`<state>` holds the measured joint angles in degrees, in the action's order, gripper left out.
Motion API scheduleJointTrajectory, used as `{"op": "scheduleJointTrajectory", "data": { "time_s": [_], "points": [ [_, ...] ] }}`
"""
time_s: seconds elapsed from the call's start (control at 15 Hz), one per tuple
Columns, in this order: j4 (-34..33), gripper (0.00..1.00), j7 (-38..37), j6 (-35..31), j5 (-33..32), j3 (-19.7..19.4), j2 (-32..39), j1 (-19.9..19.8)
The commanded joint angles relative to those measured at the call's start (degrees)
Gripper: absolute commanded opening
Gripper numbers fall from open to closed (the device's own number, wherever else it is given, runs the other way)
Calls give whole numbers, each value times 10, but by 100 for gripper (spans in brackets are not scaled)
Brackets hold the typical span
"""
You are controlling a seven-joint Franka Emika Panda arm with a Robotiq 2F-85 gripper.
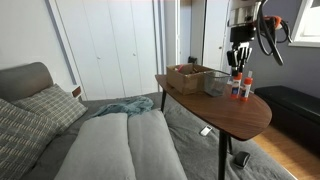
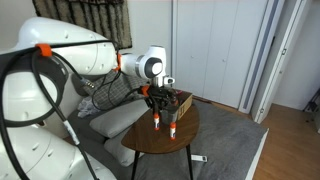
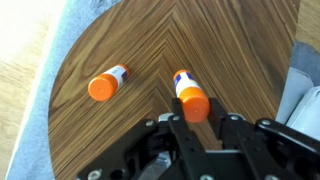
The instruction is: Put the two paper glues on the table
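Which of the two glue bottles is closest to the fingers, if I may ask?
The right-hand glue bottle in the wrist view: its orange cap sits between the fingers, while the left-hand glue bottle stands apart.

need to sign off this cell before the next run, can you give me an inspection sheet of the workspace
surface: oval brown table, bare wood around the bottles
job's things: both upright; first glue in the hand just above the table, second glue standing free on it
clutter: open box and grey mesh cup on the table
grippers: hand shut, the first glue's orange cap between its fingertips
cables: black cable looping off the wrist
surroundings: grey sofa, white closet doors, dark bench
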<state>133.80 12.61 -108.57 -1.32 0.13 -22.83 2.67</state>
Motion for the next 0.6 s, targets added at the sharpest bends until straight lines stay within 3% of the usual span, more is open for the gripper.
{"op": "scheduleJointTrajectory", "data": {
  "time_s": [0.0, 0.27, 0.33, 0.53],
  "points": [
    [79, 8, 14, -85, -10, 4, -30, 11],
    [114, 8, 13, -142, -7, 5, -40, 14],
    [116, 55, 10, -146, -8, 5, -44, 14],
    [127, 69, 17, -153, -8, 2, -64, 15]
  ]
}}
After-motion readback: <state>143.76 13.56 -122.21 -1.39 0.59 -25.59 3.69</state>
